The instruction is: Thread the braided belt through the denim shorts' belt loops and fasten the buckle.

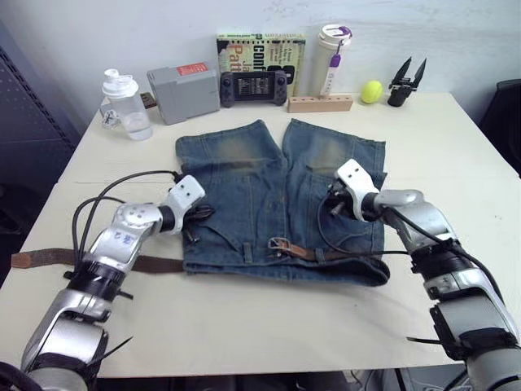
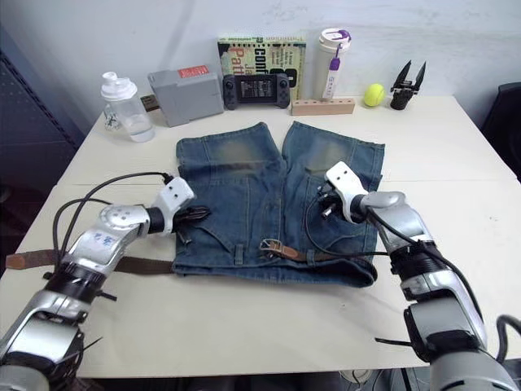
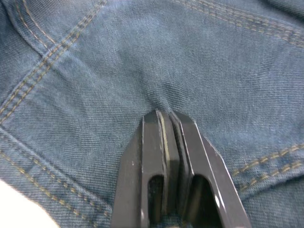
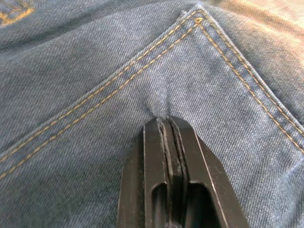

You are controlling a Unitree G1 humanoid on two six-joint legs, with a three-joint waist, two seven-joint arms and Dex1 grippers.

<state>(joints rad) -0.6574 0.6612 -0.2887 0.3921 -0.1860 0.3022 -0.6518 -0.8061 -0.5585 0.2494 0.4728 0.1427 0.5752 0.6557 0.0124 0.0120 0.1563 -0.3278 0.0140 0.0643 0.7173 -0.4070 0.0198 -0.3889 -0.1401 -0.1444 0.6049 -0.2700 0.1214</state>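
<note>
1. The denim shorts [image 1: 281,204] lie flat in the middle of the table [image 1: 456,155], legs pointing to the far edge and waistband toward the near edge.
2. The braided belt [image 1: 155,263] runs along the waistband; its leather tip [image 1: 37,259] trails off past the shorts toward the table's left edge.
3. The buckle [image 1: 279,243] rests on the waistband near its middle, with a brown strap end lying just beside it toward the right.
4. One of the belt loops [image 1: 247,252] stands across the waistband left of the buckle.
5. The left gripper [image 3: 167,121] presses its tips onto the denim near the shorts' left side, fingers together and pinching a small pucker of cloth.
6. The right gripper [image 4: 166,124] sits on the right back pocket, just below its stitched corner, fingers likewise closed on a small fold of denim.
7. Along the far edge stand a clear bottle [image 1: 124,104], a grey box [image 1: 182,92], a handheld console [image 1: 254,87], a book [image 1: 260,57], a white tumbler [image 1: 330,59], a wooden block [image 1: 320,103] and a yellow ball [image 1: 371,91].
</note>
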